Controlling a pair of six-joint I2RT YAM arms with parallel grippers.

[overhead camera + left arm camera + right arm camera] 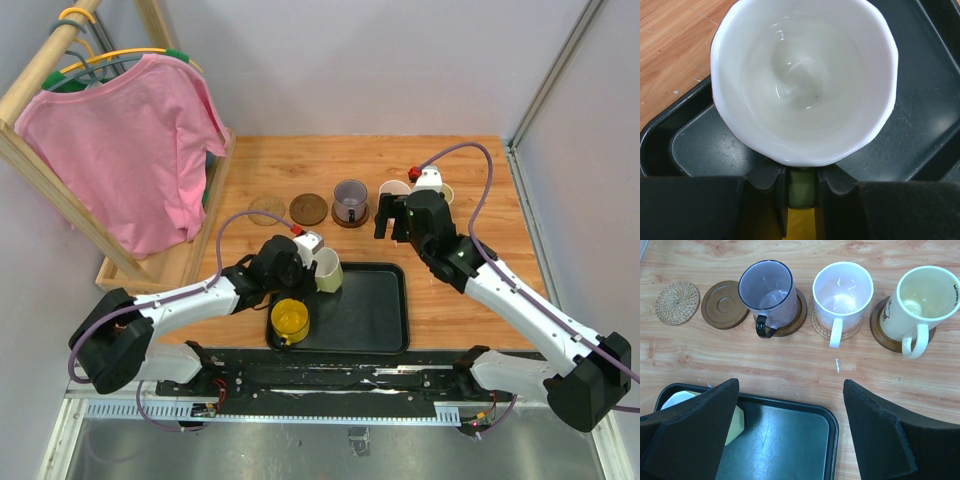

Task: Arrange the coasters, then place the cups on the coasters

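White cup [805, 80] in the upper-left corner of the tray [372, 310], its handle pinched in your left hand [800, 176].
Lift straight up past the tray rim, keep it level, then centre it on the bare dark coaster [725, 305] left of the purple cup [767, 292]. Your right hand [791, 385] hangs open over the bench [790, 355].

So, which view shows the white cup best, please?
The left wrist view: the white cup fills it, its handle between the left pincer's fingers. The top view shows it small, half hidden by that pincer; the right wrist view shows only a sliver behind the right pincer.
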